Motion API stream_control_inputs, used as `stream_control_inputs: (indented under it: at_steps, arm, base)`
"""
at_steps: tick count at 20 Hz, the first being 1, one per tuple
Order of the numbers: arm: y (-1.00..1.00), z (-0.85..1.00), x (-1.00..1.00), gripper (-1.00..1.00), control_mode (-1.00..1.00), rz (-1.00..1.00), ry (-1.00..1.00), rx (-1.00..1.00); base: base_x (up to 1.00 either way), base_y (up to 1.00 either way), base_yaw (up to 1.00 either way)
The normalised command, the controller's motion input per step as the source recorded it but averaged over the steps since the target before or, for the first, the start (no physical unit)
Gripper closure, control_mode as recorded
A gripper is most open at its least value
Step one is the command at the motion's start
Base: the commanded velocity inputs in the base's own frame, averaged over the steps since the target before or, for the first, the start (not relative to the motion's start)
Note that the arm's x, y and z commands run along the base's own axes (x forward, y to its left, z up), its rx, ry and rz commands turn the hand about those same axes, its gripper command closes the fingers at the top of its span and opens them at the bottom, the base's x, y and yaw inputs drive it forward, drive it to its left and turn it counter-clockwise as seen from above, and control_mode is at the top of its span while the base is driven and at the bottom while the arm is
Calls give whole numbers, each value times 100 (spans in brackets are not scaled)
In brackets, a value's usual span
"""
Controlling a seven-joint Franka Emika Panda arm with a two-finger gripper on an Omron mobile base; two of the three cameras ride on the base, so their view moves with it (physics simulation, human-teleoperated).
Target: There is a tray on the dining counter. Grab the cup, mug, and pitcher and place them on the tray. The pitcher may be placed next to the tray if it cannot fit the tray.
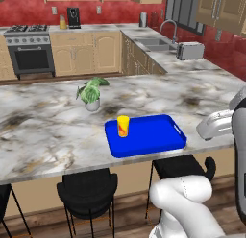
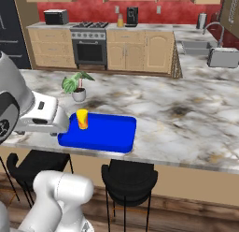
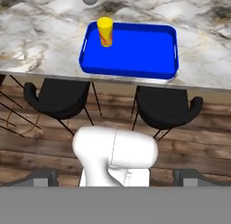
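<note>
**Tray on dining counter: one cup aboard, gripper spread wide**

The tray [image 1: 149, 138] is a flat, bright blue rectangle with rounded corners, a low rim and a handle slot at each short end. It lies on the dining counter [image 1: 43, 131], close to the near edge and parallel with it. In the hand view the tray's [image 3: 135, 51] long near rim sits just inside the counter's edge.

The dining counter is a long grey-white marble slab with brown veining. Open marble runs to the tray's left and right and behind it toward the kitchen.

Two black stools [image 1: 87, 190] stand under the counter's near edge, one below each end of the tray.

A small potted plant [image 1: 91, 94] stands on the counter behind the tray's left corner, apart from it.

The cup [image 1: 123, 125], a yellow handleless tumbler with red-orange swirls, stands upright on the tray in its far left corner. The rest of the tray floor is bare blue.

The gripper [image 3: 115, 177] is held back from the counter, over the wood floor, above the stools. Its two dark fingertips [image 3: 43, 177] stand far apart at the lower corners of the hand view, with nothing between them.
</note>
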Motion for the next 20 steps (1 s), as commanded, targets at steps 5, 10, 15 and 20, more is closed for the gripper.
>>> stream_control_inputs:
  at_steps: [5,10,15,20]
  arm:
    - [8,-10,0,-100,100,0,0,0]
    - [0,0,0,-100,100,0,0,0]
    - [0,0,0,-100,100,0,0,0]
    - [0,0,0,-100,100,0,0,0]
  base:
    - [-29,7,0]
    - [-100,55,-3]
    - [-100,100,0]
    - [-85,100,-6]
